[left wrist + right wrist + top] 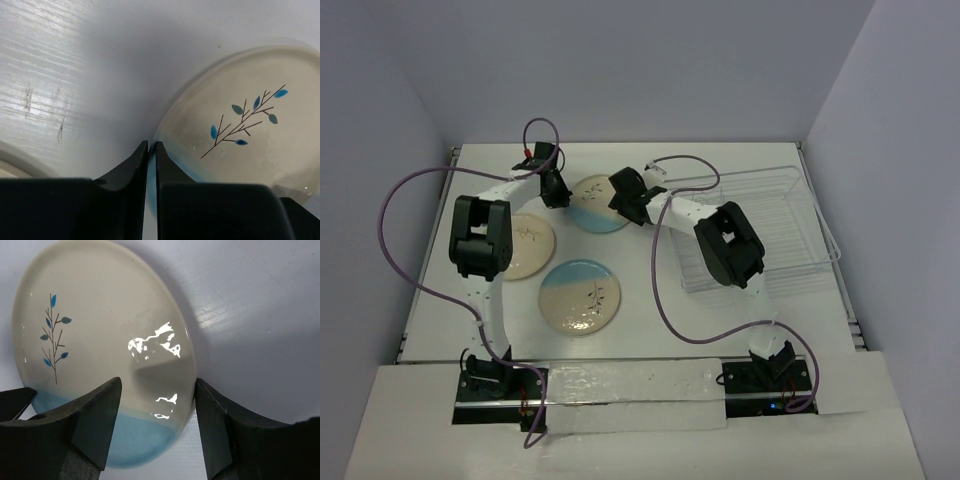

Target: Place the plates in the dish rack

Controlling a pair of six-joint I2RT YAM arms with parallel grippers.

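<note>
Three plates lie left of centre. The far blue-and-cream plate [592, 202] [260, 145] [100, 300] has a gripper on each side. My left gripper [557, 190] [151, 145] is shut on its left rim, and a strip of blue rim shows between the fingers. At its right rim my right gripper [632, 208] [157, 382] stands open astride the edge, one finger over the plate and one outside, right against the rim. The cream plate [525, 245] and the other blue-and-cream plate [582, 297] lie flat nearer the front. The dish rack [790, 215] stands at the right and holds no plates.
Purple cables [665, 300] loop from both arms over the table. The right arm's elbow [730, 245] hangs over the rack's left end. The cream plate's rim [10, 165] shows just left of my left fingers. White walls close in the table's sides and back.
</note>
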